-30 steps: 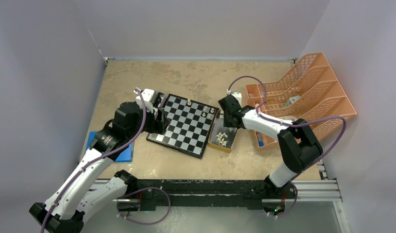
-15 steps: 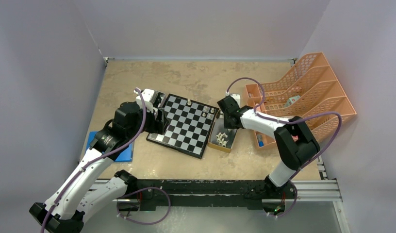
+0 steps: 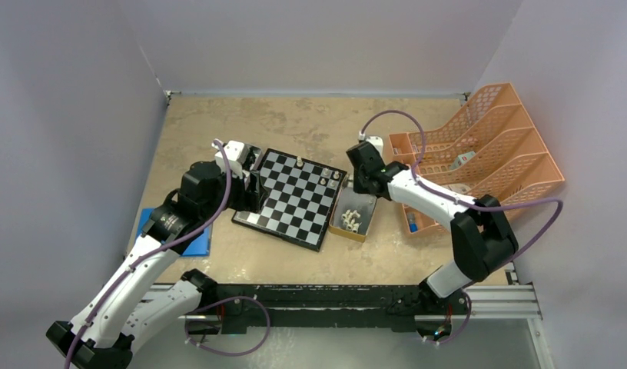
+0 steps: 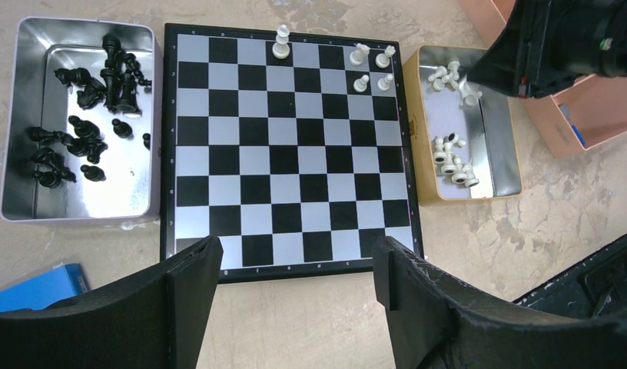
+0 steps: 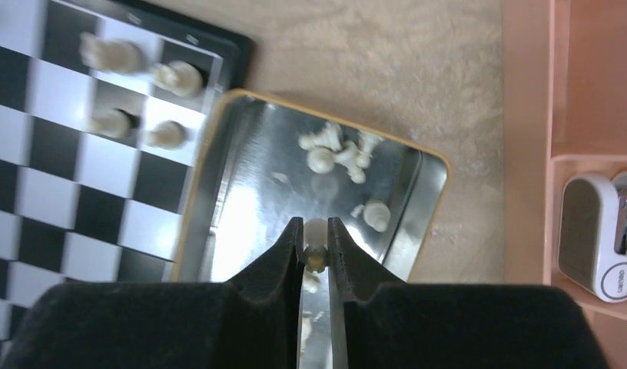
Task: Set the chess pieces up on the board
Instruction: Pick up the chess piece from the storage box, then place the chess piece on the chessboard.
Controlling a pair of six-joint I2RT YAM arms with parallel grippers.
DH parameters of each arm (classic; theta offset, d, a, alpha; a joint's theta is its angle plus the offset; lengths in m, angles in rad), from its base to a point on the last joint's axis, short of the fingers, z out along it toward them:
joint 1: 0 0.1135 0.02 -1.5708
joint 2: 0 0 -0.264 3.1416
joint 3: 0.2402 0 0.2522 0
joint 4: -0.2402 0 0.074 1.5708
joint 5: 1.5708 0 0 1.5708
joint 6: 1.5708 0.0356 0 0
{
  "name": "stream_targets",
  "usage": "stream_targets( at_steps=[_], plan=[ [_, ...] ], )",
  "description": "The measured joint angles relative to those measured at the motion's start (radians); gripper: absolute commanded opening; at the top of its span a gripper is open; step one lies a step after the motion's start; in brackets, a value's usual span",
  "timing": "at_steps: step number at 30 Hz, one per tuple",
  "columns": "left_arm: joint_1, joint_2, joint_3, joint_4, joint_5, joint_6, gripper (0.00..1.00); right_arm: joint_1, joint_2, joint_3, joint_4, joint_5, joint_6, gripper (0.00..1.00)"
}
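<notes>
The board (image 3: 291, 198) lies mid-table, also in the left wrist view (image 4: 287, 161) and the right wrist view (image 5: 57, 177). Several cream-white chess pieces (image 4: 360, 55) stand at its far right corner, and one (image 4: 281, 42) stands on the far row. My right gripper (image 3: 362, 183) hangs over the gold tray (image 3: 343, 229). It is shut on a cream-white piece (image 5: 316, 244) between its fingertips (image 5: 290, 246). More white pieces (image 5: 326, 154) lie in that tray (image 5: 197, 207). My left gripper (image 4: 295, 261) is open and empty above the board's near edge. Black pieces (image 4: 111, 69) lie in a silver tray (image 4: 18, 154).
An orange file rack (image 3: 487, 146) stands at the right, with a white device (image 5: 595, 231) in one bay. A blue flat object (image 3: 199, 242) lies left of the board, beside my left arm. The enclosure walls close in the back and sides.
My right gripper has risen a little above the gold tray, and the right arm's elbow has swung right. The left arm has not moved.
</notes>
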Motion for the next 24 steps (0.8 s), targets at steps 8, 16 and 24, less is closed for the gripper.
stream_targets(
  at_steps=[8, 16, 24],
  plan=[
    [0.000, -0.020, 0.000, 0.000, -0.020, 0.000, 0.72, 0.049, -0.026, 0.162, -0.003, -0.010, -0.011, 0.10],
    [0.000, -0.071, 0.000, 0.000, -0.071, -0.002, 0.72, 0.161, 0.093, 0.335, 0.047, -0.033, -0.016, 0.11],
    [0.000, -0.119, 0.000, -0.001, -0.131, -0.003, 0.72, 0.262, 0.313, 0.428, 0.063, -0.047, -0.018, 0.13]
  ],
)
